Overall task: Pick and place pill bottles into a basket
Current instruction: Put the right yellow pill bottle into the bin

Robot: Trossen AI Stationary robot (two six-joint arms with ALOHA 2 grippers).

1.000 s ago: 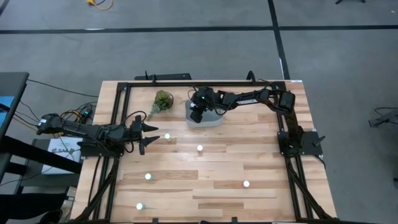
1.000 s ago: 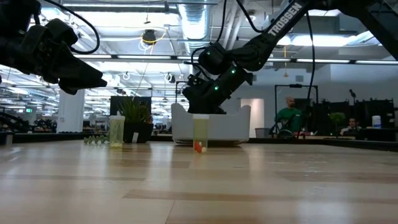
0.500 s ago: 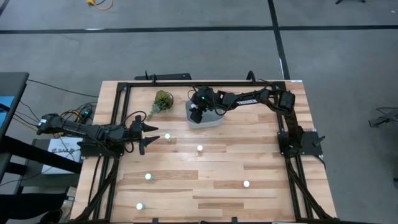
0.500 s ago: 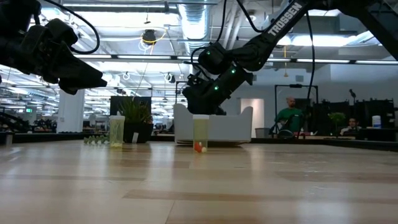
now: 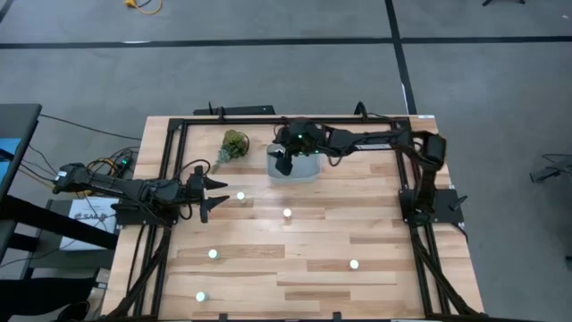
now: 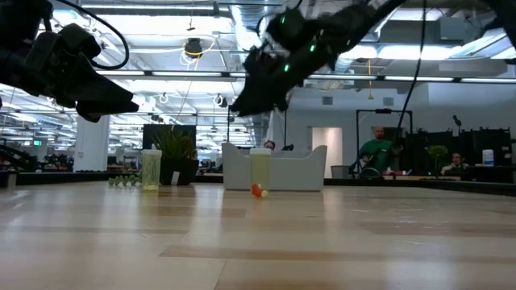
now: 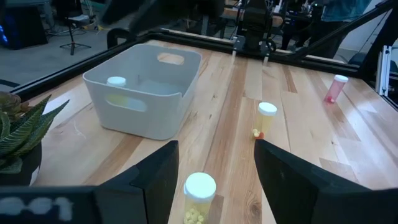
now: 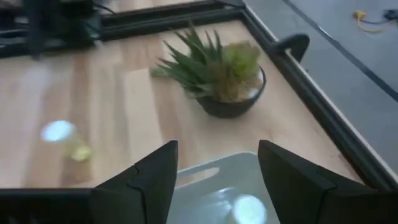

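Note:
The pale basket [image 5: 296,166] stands at the table's far middle, with one white-capped pill bottle [image 7: 116,81] inside it. My right gripper [image 8: 217,146] hangs open above the basket's left part [image 5: 285,164], holding nothing. My left gripper [image 5: 214,195] is open and level at the table's left. An upright pill bottle [image 5: 239,197] stands just ahead of its fingertips, untouched [image 7: 199,190]. More bottles stand on the wood [image 5: 287,213] [image 5: 213,254] [image 5: 354,264].
A small potted green plant [image 5: 234,145] sits just left of the basket. Another bottle [image 5: 201,296] stands near the front edge. A black frame [image 5: 268,121] runs around the table. People sit in the room beyond the table [image 6: 373,153].
My right gripper has risen from low at the basket to well above its rim. The left arm has kept still.

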